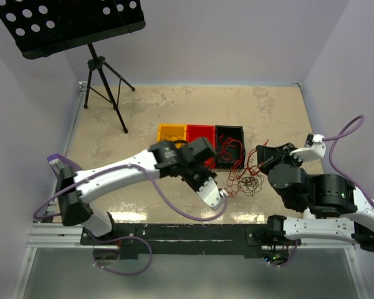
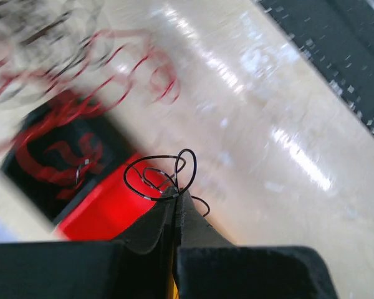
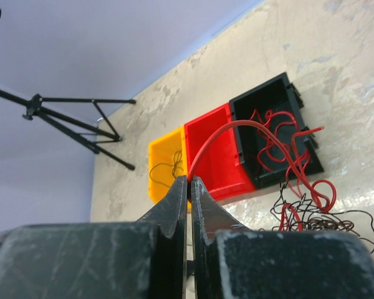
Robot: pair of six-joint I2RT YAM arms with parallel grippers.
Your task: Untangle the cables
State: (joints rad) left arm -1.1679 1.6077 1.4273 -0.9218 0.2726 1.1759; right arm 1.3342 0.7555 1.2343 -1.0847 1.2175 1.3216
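Observation:
A tangle of thin red and black cables (image 1: 246,180) lies on the table in front of the black bin (image 1: 229,146). My left gripper (image 1: 222,194) is just left of the tangle. In the left wrist view it (image 2: 176,190) is shut on a looped black cable (image 2: 156,176), held in front of the red bin (image 2: 103,208). My right gripper (image 1: 258,152) is above the tangle's right side. In the right wrist view it (image 3: 188,179) is shut on a red cable (image 3: 249,124), which arcs down into the tangle (image 3: 315,215).
Yellow (image 1: 171,132), red (image 1: 201,132) and black bins stand in a row mid-table. The yellow bin (image 3: 165,165) holds a black cable; the black bin (image 3: 271,128) holds red ones. A music stand's tripod (image 1: 103,87) stands at the back left.

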